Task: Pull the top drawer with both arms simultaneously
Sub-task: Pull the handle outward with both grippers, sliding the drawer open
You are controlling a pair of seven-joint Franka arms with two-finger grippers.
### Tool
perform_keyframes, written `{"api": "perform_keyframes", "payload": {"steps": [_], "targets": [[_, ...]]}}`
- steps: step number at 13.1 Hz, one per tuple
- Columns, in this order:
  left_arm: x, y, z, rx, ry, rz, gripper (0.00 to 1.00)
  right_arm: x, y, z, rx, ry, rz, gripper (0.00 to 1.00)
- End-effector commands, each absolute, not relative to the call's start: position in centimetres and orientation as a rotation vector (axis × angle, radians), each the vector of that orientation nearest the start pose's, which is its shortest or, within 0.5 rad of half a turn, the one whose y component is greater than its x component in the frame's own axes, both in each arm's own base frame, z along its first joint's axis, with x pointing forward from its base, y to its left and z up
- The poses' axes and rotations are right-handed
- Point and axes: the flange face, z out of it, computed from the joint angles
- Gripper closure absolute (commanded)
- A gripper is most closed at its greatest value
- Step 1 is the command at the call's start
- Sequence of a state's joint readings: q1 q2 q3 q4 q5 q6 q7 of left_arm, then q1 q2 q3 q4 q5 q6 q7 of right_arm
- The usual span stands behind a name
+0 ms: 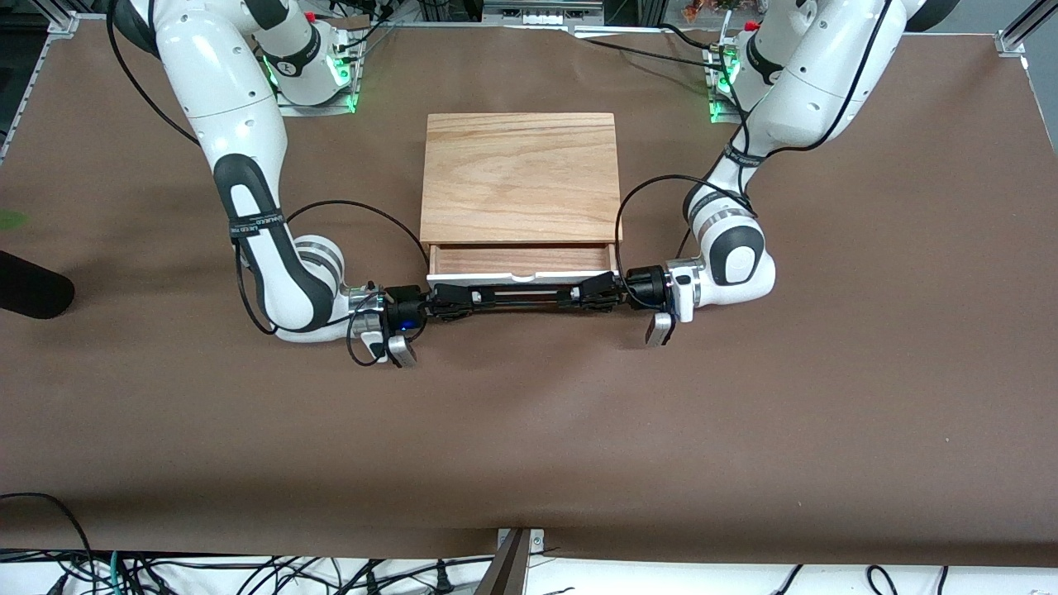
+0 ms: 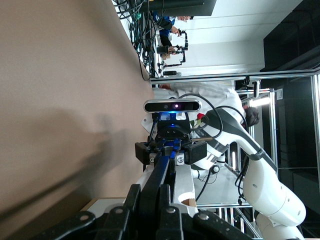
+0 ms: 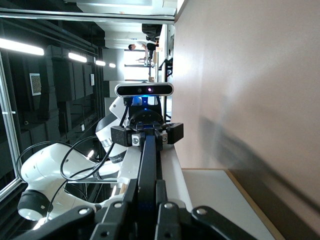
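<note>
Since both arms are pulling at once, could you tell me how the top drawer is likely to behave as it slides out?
The top drawer is wide and shallow, so uneven pulls would probably rack and jam it. The left gripper and right gripper hold opposite ends of its handle, which should keep it square. The thick bar handle is unlikely to flex.

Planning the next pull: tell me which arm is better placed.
Neither; both look equally placed. The left gripper and right gripper each clamp one end of the handle of the partly open top drawer.

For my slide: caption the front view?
Left end effector and right end effector grip the partly open top drawer handle.
</note>
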State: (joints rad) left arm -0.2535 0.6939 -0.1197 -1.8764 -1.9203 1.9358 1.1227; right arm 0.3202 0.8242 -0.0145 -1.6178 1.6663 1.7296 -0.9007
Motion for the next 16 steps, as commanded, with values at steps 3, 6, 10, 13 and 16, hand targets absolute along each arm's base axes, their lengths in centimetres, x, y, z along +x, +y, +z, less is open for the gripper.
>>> {"api": "perform_keyframes", "payload": {"steps": [3, 6, 10, 13, 16], "targets": [[58.4, -23.0, 15.5, 1.691, 0.157, 0.170, 1.00, 66.9, 22.9, 22.9, -1.571, -0.037, -0.036, 0.94], [59.6, -22.9, 16.1, 1.685, 0.157, 0.184, 1.00, 67.4, 22.9, 23.4, -1.569, -0.047, -0.050, 0.94], [60.9, -22.1, 16.2, 1.681, 0.189, 0.183, 1.00, 68.4, 22.9, 24.3, -1.571, -0.020, -0.037, 0.94], [61.7, -21.8, 15.7, 1.681, 0.217, 0.169, 1.00, 68.8, 22.9, 24.0, -1.574, -0.020, -0.044, 0.94], [61.8, -21.6, 15.6, 1.683, 0.230, 0.164, 1.00, 70.1, 22.1, 23.3, -1.573, -0.021, -0.067, 0.94]]}}
